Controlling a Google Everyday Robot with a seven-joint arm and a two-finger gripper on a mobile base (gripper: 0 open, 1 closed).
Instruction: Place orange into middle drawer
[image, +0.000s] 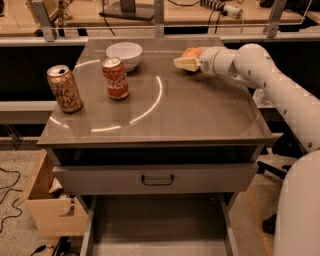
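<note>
The orange (192, 51) shows only as a small rounded piece of dull orange-pink skin; the rest of it is hidden. It is at the far right part of the bench (190, 115), near the back edge, and much smaller in view than the cans.

By count there is one orange, one white bowl (124, 52), two cans, one tool and two drawers. The red cola can (115, 78) stands upright just in front of the bowl. The tan can (64, 88) stands upright near the left edge of the bench, apart from the red one. Below the bench top, a grey drawer front (157, 178) with a dark handle is pulled out a little. Under it the middle drawer (160, 225) is open, and its flat grey floor lies between two pale side walls. A cardboard box (47, 210) sits on the ground at the left.

The tool (185, 63) reaches in from the right on the white arm, low over the bench, with its pale tip pointing left. The orange lies directly behind this tip, on the far side, and seems to be against it. I cannot tell if the tool is closed on the orange or only beside it. The orange is well apart from the middle drawer.
</note>
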